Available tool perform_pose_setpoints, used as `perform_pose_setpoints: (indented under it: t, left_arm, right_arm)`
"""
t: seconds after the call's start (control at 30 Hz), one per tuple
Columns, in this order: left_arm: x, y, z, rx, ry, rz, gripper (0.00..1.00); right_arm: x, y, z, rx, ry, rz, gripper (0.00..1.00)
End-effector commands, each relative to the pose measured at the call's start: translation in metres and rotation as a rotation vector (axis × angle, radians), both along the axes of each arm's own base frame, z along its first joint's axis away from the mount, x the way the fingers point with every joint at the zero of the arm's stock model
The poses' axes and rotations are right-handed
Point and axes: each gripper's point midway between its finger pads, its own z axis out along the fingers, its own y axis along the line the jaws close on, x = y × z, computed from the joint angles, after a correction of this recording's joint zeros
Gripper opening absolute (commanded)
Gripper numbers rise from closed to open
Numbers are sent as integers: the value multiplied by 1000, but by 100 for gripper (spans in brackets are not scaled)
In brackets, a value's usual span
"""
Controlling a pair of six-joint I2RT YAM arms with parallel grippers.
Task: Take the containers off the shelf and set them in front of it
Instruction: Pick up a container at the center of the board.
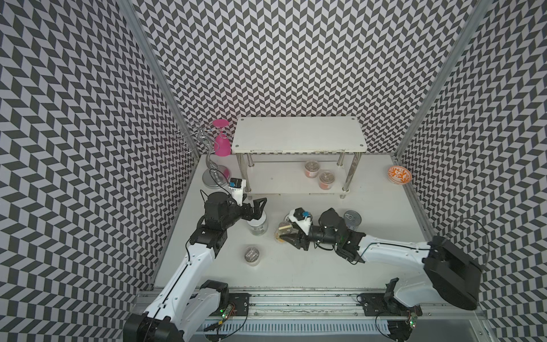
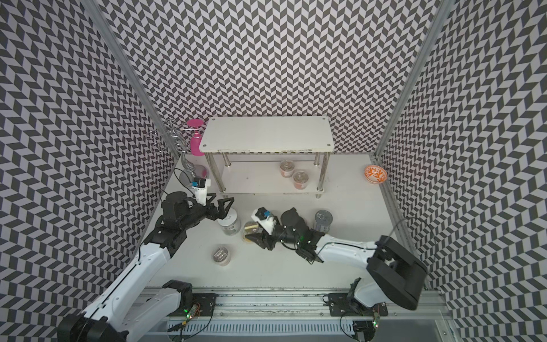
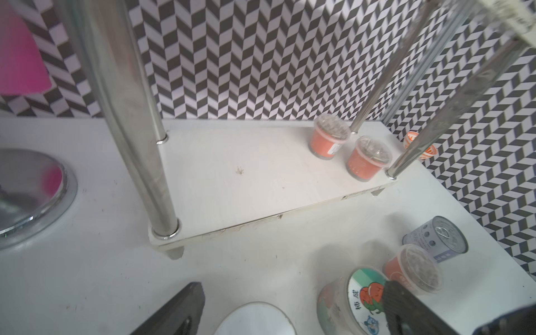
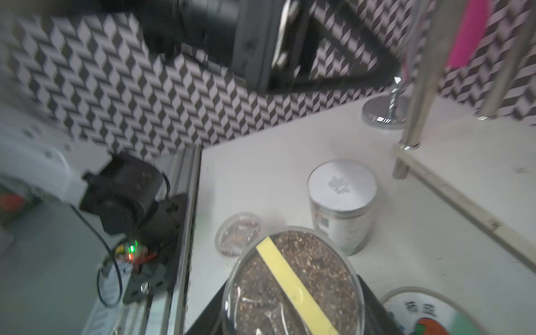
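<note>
Just before the shelf (image 1: 299,136), the right gripper (image 1: 284,236) pinches a yellow-striped cup (image 4: 293,275); the left gripper (image 1: 257,210) hangs spread wide. Next call: stand it down gently, release.

2 cups (image 1: 312,168) on shelf (image 1: 278,179), can (image 1: 352,218) before it

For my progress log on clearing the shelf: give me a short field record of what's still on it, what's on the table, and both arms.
on shelf: rear orange cup, front orange cup, both on lower tier
on table: white-lidded jar, tin can, clear-topped cup, cartoon-label jar, third orange cup
left gripper: open over white-lidded jar, holding nothing
right gripper: fingers closed on yellow-strip cup
</note>
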Motion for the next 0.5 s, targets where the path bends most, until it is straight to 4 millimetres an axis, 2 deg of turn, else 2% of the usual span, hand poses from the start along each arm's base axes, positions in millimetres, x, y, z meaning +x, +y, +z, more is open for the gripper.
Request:
perform_pose_setpoints:
  t: [0.0,0.1,0.2,0.27,0.33,0.47]
  left_arm:
    - [-23,-24,30,28,-177,-101,100]
    - [-50,-49,47,73,-323,-232,100]
    - [-83,-76,62,129,-488,-375,100]
    - [-103,-89,71,189,-627,-435,100]
    - [-114,-95,79,249,-750,-448,100]
    - [-114,-103,96,294,-856,-441,100]
  right_arm:
    - [12,-29,60,222,79,-68,48]
    - [19,-54,101,343,95,-92,48]
    - [17,-66,133,427,121,-36,48]
    - [10,-70,148,469,146,20,48]
    - [2,-71,160,503,175,77,48]
    - [-15,-73,176,575,242,180,48]
